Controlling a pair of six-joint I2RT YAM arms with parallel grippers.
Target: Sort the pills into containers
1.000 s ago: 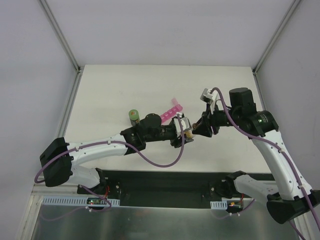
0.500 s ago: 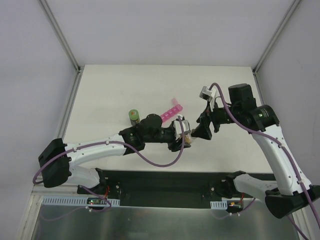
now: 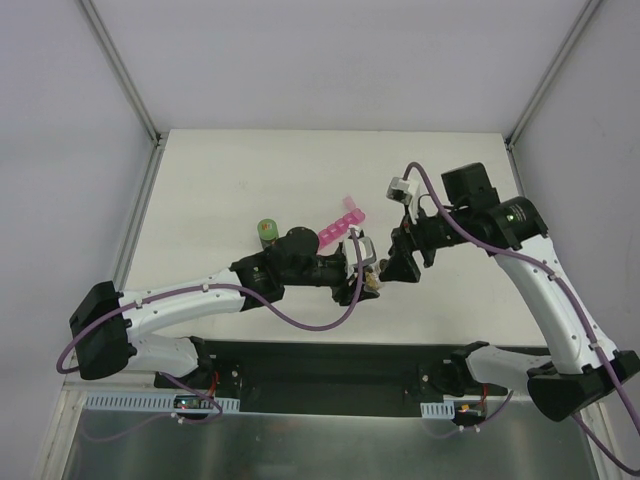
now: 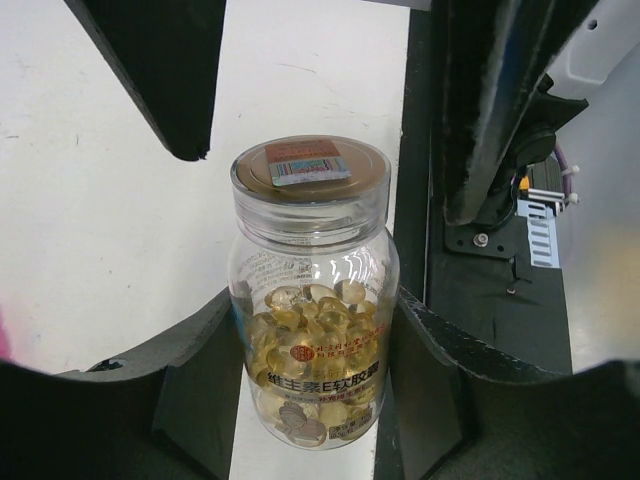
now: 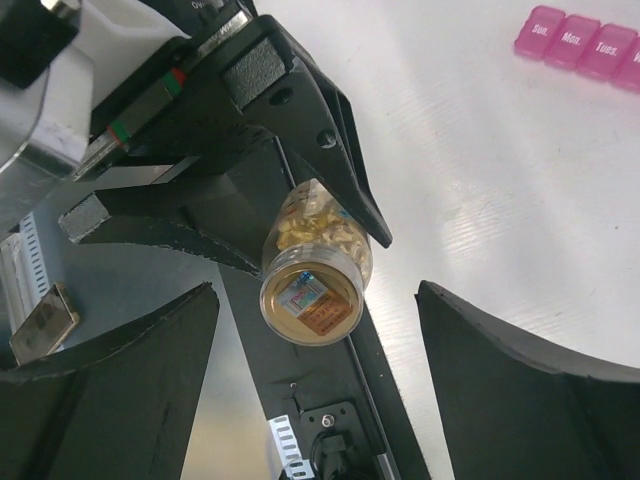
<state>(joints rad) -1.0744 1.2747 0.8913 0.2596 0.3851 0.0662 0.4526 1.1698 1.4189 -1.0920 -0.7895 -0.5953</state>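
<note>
- Green dark-capped bottle (image 3: 267, 232): lay apart at left.
- Long bright-pink plastic pill organizer (image 3: 340, 226): lay just behind the grippers.
- Left gripper (image 3: 362, 272): was clamped on the small clear plastic bottle (image 4: 312, 400) of amber pills (image 4: 305, 335).
- Right gripper (image 3: 397, 262): was spread wide, facing the cap (image 4: 308, 165). An off-centre closure risked wrenching the bottle loose.

Pink organizer (image 5: 578, 40) lids: "Sun.", "Mon.", "Tues."; clear bottle (image 4: 312, 300) label (image 4: 318, 378): "维生素E软胶囊"; cap sticker (image 4: 302, 162) txt unreadable.
</note>
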